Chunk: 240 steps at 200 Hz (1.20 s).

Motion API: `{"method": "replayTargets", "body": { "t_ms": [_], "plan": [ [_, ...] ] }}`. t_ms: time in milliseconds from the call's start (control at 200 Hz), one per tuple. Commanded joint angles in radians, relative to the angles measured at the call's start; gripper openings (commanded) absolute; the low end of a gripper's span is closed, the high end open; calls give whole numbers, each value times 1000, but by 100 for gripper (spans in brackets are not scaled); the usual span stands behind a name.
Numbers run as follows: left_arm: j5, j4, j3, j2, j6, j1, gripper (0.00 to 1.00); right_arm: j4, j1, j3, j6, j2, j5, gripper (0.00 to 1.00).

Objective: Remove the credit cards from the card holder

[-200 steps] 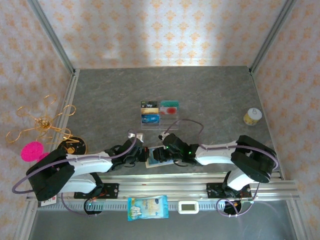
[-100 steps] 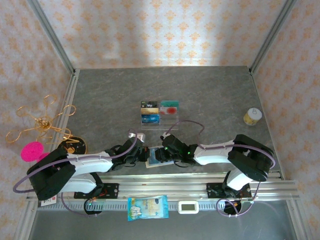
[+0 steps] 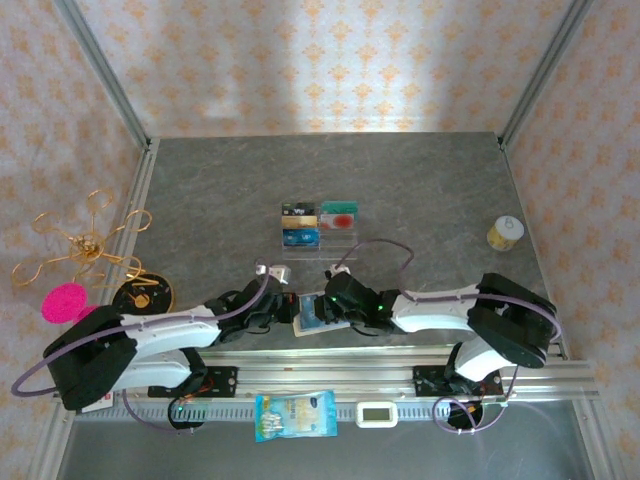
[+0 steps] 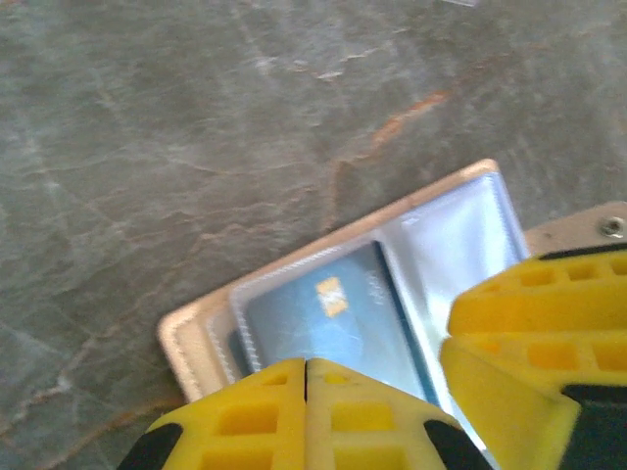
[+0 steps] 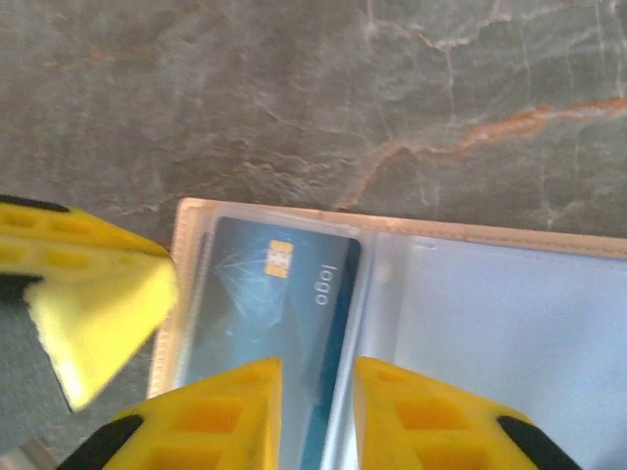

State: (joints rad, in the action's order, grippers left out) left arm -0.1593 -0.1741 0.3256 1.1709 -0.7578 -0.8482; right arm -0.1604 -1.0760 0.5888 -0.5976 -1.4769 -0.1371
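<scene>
Both arms are crowded in at the near edge of the table (image 3: 430,190), right over the card holder (image 3: 306,322), which lies open and flat just in front of the arm bases. From the left wrist, the tan rim frames a blue-grey inside with clear pockets. A blue credit card (image 4: 328,323) sits in the pocket, gold chip up, its edges inside the clear film.

The left gripper (image 4: 306,370) is closed, its yellow fingertips pressed together with nothing visible between them. It hangs over the near edge of that blue card. In the right wrist view one of its fingers (image 5: 93,299) pokes in from the left, over the wallet's outer corner.

The right gripper (image 5: 316,370) comes in from the opposite side. Its jaws stand slightly apart, a narrow gap between them, and the card's edge and the pocket seam show through that gap. Nothing looks clamped between them.

Further back on the table, well apart from the wallet, a clear acrylic rack (image 3: 349,237) holds several cards, among them a blue one (image 3: 300,237) and a teal-green one (image 3: 340,212). A small yellow jar (image 3: 505,233) with a whitish lid stands off to the right.
</scene>
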Motion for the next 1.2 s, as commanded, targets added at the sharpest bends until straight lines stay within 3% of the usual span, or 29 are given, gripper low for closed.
{"method": "replayTargets", "body": {
  "t_ms": [0,255,471,891,1076,1196],
  "plan": [
    [36,30,45,-19,20,-36,0,4,20,11,21,36,-25,21],
    [53,53,53,82,20,-44,0,-49,59,-5,17,-11,-179,21],
    [65,74,40,54,19,-44,0,-47,72,-18,-12,-39,-180,21],
    [36,38,27,149,29,-45,0,-89,72,-17,-24,-97,-225,18],
    [33,41,28,155,31,-48,0,-79,72,-26,-39,-81,-190,0],
    [40,39,14,133,29,-47,0,-77,73,-51,-62,-41,-148,0]
  ]
}}
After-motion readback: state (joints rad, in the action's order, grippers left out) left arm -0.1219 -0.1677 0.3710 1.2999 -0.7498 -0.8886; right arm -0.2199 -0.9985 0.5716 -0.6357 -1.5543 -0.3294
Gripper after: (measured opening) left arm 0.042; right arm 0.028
